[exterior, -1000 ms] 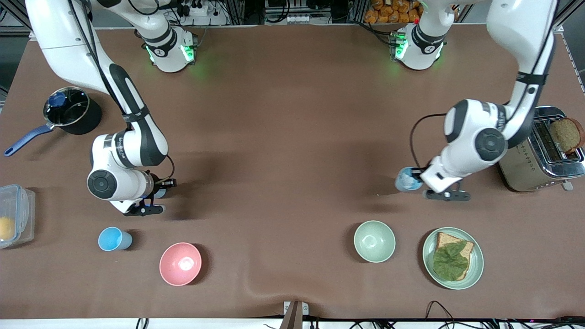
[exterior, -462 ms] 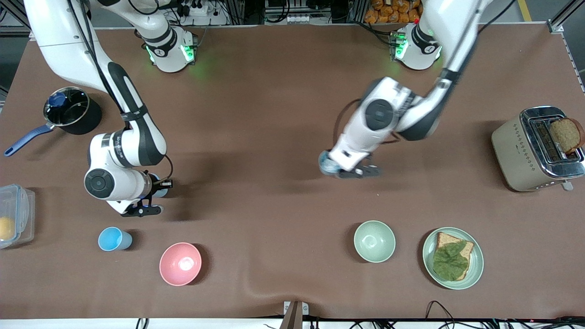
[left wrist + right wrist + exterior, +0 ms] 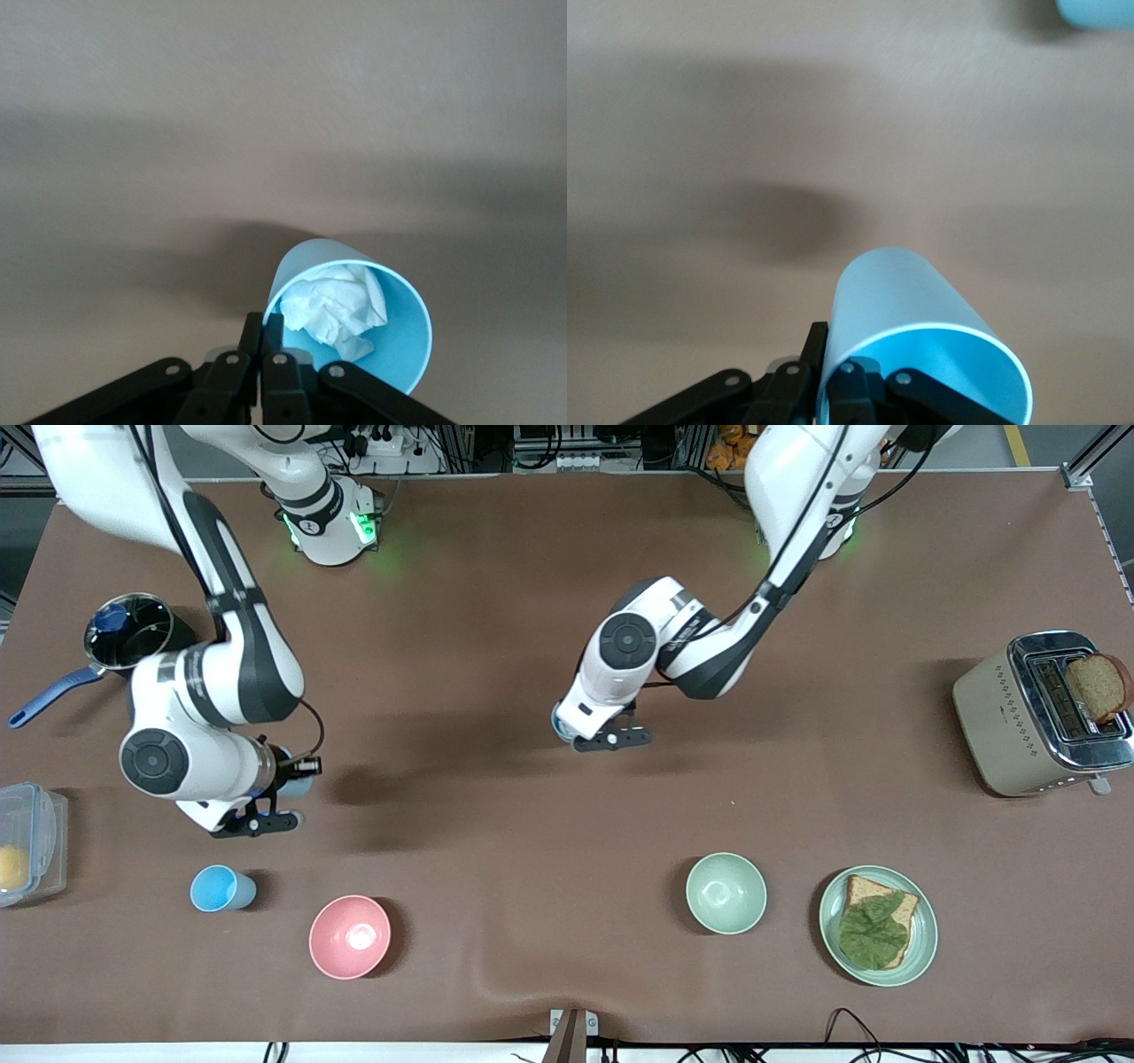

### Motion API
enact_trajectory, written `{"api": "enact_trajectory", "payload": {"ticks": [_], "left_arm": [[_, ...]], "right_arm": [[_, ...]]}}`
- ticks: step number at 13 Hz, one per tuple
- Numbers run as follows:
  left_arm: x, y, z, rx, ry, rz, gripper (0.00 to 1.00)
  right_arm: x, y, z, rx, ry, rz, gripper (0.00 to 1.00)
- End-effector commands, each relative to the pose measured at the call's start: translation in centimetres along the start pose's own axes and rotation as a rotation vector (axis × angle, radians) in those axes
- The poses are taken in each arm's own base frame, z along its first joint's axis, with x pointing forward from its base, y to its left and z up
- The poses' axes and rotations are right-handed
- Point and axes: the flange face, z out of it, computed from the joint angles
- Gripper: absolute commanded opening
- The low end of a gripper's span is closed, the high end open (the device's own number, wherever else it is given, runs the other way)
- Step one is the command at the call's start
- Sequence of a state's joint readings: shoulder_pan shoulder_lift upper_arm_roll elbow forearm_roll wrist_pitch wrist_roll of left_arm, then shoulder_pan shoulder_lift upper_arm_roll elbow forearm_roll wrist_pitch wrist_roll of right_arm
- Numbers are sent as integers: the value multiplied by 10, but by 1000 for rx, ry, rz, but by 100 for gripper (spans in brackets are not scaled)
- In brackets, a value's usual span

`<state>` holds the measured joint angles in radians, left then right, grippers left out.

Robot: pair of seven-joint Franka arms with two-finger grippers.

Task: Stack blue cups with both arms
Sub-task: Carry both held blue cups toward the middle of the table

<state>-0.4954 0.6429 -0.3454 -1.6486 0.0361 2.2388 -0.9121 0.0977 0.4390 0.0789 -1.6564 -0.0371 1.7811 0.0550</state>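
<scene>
My left gripper (image 3: 576,731) is over the middle of the table, shut on the rim of a blue cup (image 3: 560,723). In the left wrist view the gripper (image 3: 263,332) pinches this cup's (image 3: 399,345) rim, and crumpled white paper (image 3: 337,301) lies inside it. My right gripper (image 3: 283,793) is shut on the rim of a paler blue cup (image 3: 298,784), held above the table toward the right arm's end. The right wrist view shows that gripper (image 3: 828,354) and its tilted cup (image 3: 904,292). A bright sky-blue cup (image 3: 221,888) stands upright on the table beside the pink bowl; it also shows in the right wrist view (image 3: 1099,11).
A pink bowl (image 3: 349,936), a pale green bowl (image 3: 726,892) and a green plate (image 3: 927,948) with bread and lettuce sit near the front edge. A toaster (image 3: 1010,717) stands at the left arm's end. A black pot (image 3: 133,638) and a plastic box (image 3: 31,841) stand at the right arm's end.
My left arm has swept from beside the toaster to over the table's middle, carrying its cup. My right arm has shifted a little toward its own end of the table with its cup.
</scene>
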Motion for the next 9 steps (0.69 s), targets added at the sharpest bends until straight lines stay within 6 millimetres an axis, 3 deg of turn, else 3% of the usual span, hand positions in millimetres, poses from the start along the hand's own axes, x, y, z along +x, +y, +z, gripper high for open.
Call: {"api": "enact_trajectory", "payload": {"ticks": [1, 2, 3, 4, 6, 8, 9], "left_arm": [[3, 6, -4, -1, -1, -22, 20], [5, 5, -5, -3, 1, -28, 82], [5, 5, -11, -7, 8, -30, 100], [8, 5, -25, -21, 24, -33, 100], [18, 5, -75, -72, 74, -53, 100], [43, -30, -147, -96, 127, -103, 100], [49, -48, -186, -110, 165, -128, 100]], "right_arm": [[-17, -39, -16, -24, -76, -11, 0], [-25, -47, -20, -22, -100, -21, 0], [-30, -56, -20, 13, -126, -20, 0], [-31, -61, -20, 58, -137, 16, 0], [-31, -77, -20, 97, -139, 95, 0], [-43, -143, -28, 62, -112, 165, 0], [-50, -193, -37, 50, -51, 240, 0]]}}
